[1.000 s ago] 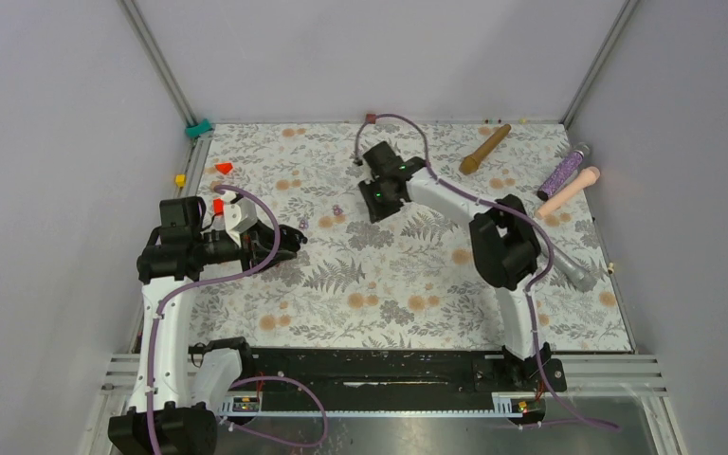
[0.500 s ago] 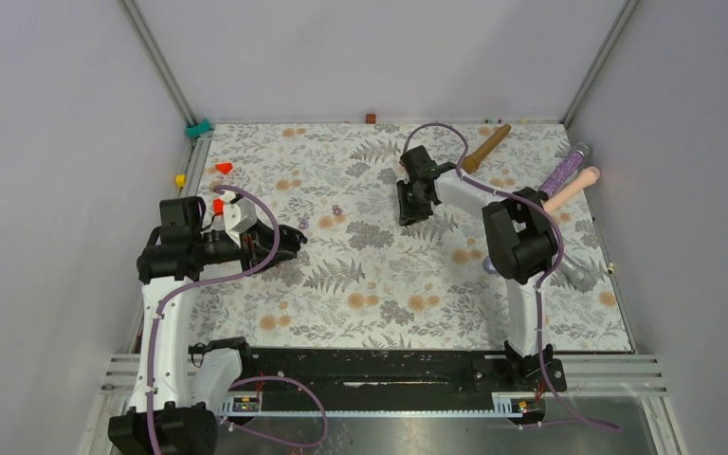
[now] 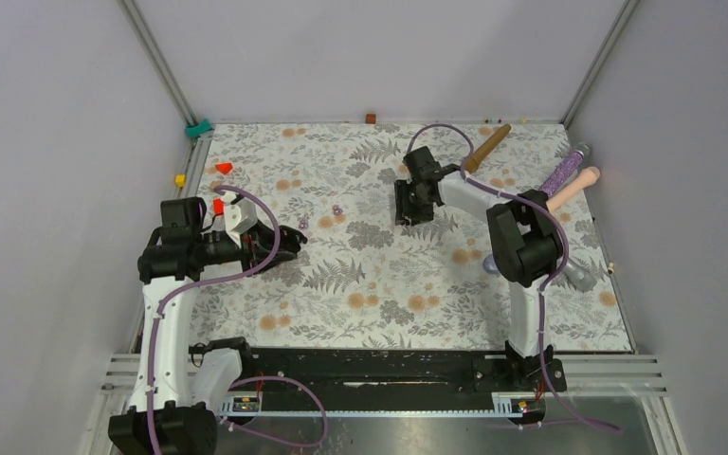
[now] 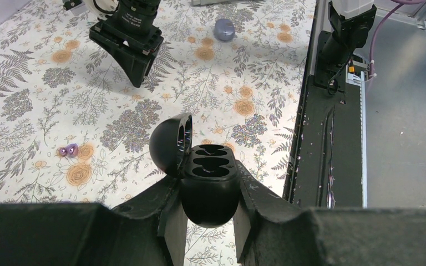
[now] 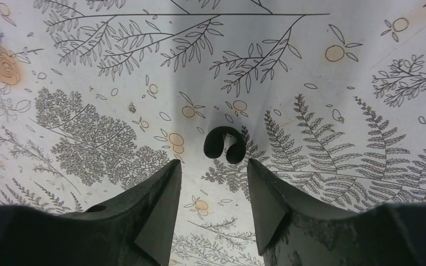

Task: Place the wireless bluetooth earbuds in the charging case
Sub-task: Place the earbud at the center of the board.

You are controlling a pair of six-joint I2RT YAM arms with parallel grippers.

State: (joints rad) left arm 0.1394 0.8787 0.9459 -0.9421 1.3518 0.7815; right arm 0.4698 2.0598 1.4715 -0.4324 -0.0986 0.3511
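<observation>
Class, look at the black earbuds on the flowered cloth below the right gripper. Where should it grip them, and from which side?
Probably from straight above: the black earbuds lie low and flat on the cloth, leaving nothing for a sideways approach. Pinch across their rounded outer flanks; the right gripper has its open fingers spread just wider than that width.

I see left arm point(image 3: 156, 318), right arm point(image 3: 521, 318): white links, black joint housings, purple cables point(image 3: 274, 242) looping alongside, black wedge fingers point(image 5: 155, 208), black base rail point(image 3: 379, 370).
</observation>
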